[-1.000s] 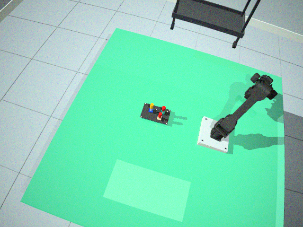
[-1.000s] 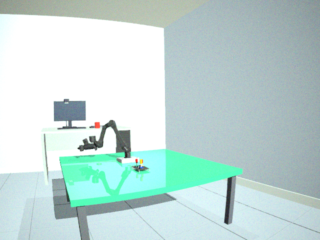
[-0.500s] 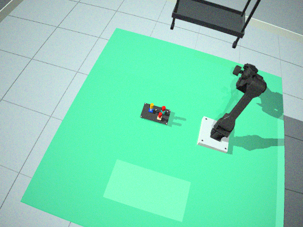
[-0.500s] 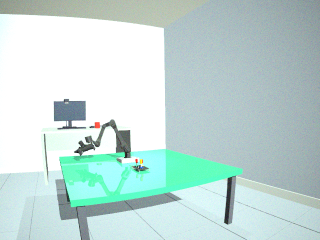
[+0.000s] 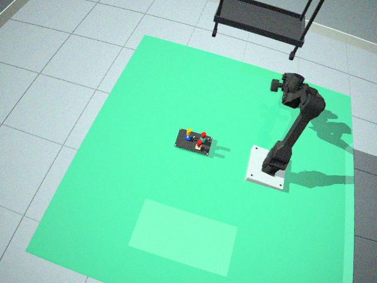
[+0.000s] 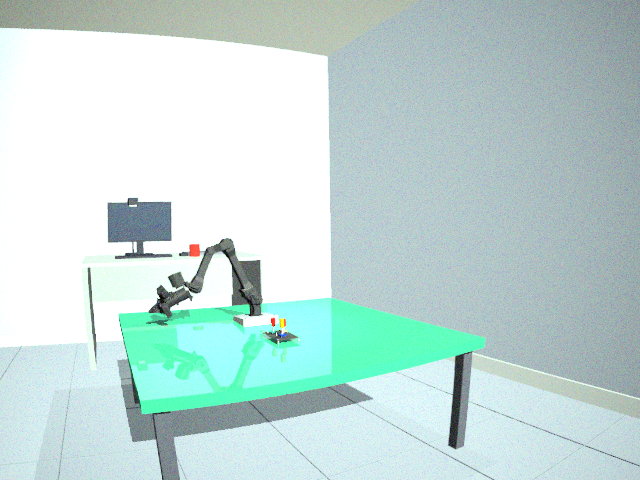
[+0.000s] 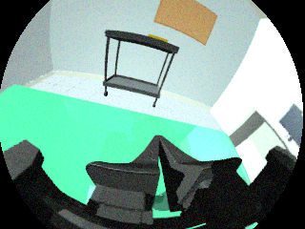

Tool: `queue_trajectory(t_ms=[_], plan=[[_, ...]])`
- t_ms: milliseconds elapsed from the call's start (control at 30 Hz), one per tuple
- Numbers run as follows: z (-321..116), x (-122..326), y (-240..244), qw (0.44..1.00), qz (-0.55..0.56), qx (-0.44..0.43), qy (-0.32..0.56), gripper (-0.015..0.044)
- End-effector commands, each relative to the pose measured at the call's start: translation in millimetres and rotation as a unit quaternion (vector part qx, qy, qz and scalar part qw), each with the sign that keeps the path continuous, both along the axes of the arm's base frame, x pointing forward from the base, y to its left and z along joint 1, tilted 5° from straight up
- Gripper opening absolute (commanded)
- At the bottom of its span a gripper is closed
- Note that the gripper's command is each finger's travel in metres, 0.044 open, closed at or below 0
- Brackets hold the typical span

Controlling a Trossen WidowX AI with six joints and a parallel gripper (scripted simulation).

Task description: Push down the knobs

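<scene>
While the tool (image 6: 153, 310) (image 7: 158, 137) hangs over the far side of the table (image 5: 121, 170) (image 6: 413, 346) (image 7: 86, 124), well apart from the board (image 5: 185, 144) (image 6: 273, 337), its fingertips are together with nothing between them. The arm (image 5: 294, 129) (image 6: 206, 258) rises from a white base (image 5: 254, 176) (image 6: 242, 321), bends at a high elbow and slopes down toward the tool.

The board, dark and flat, stands on the table near the base, with clear space between the two. Three knobs stick up from it: a yellow knob (image 5: 189, 131) (image 6: 282, 322) over a blue potentiometer (image 5: 187, 138) (image 6: 282, 334), a red knob (image 5: 203, 134) over a teal potentiometer (image 5: 202, 140), and another red knob (image 5: 199, 142) over a beige potentiometer (image 5: 198, 147). How far down each knob sits is too small to tell.

Beyond the table, the wrist view shows a black cart (image 5: 258, 28) (image 7: 131, 91) and an orange panel (image 7: 186, 20) on the wall. In the exterior view, a monitor (image 6: 139, 222) and a red cup (image 6: 194, 250) stand on a pale desk (image 6: 155, 262) behind the arm.
</scene>
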State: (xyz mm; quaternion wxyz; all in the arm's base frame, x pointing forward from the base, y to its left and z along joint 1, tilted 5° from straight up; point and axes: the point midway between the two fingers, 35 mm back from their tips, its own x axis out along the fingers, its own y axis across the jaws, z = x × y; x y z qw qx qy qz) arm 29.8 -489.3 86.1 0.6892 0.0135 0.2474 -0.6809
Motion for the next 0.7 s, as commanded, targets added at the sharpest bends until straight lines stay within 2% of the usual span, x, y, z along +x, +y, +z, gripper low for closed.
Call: queue_trajectory(t_ms=[0,667], plan=[[2,33,2,0.998,0.046,0.017,0.024,0.0],[-10,185,56,0.947,0.263,0.112,0.146,0.0]])
